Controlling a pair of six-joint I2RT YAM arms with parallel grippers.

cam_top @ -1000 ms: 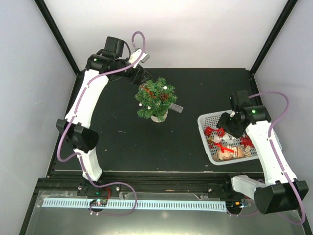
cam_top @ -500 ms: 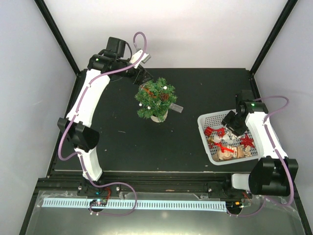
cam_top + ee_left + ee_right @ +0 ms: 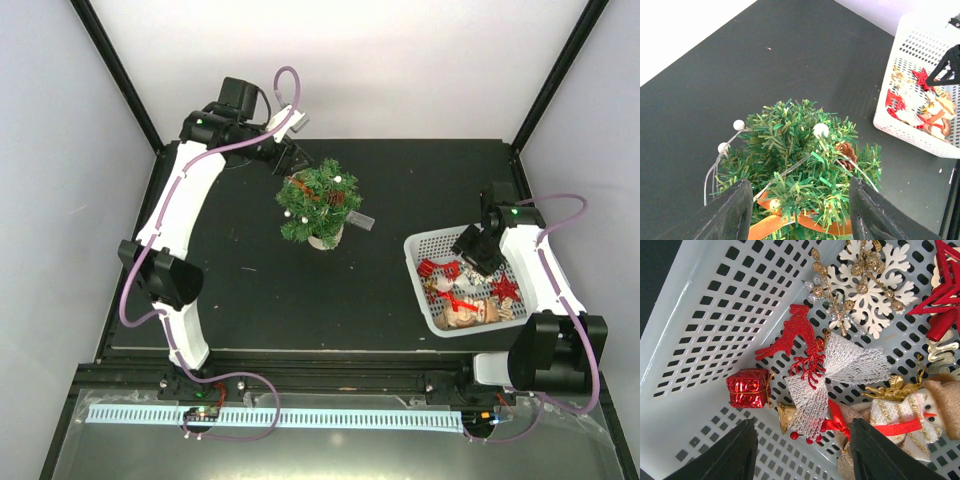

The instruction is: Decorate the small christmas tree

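Note:
The small christmas tree (image 3: 318,203) stands in its white pot mid-table; in the left wrist view (image 3: 805,165) it carries white beads, a pine cone and an orange ribbon (image 3: 790,225). My left gripper (image 3: 292,158) is open and empty just behind the tree, its fingers either side of the branches (image 3: 800,212). My right gripper (image 3: 470,250) is open and empty over the white basket (image 3: 420,245). Below it (image 3: 802,452) lie a white mesh bow with a gold bell (image 3: 812,390), a red foil gift box (image 3: 747,388), a red reindeer (image 3: 790,330), a white snowflake (image 3: 870,275) and a snowman (image 3: 910,415).
A small grey tag (image 3: 362,221) lies on the black table right of the tree. A red star (image 3: 505,288) sits in the basket's right part. Black frame posts stand at the back corners. The basket sits at the table's right edge.
My right gripper has moved right and settled lower over the basket. My left gripper has barely moved.

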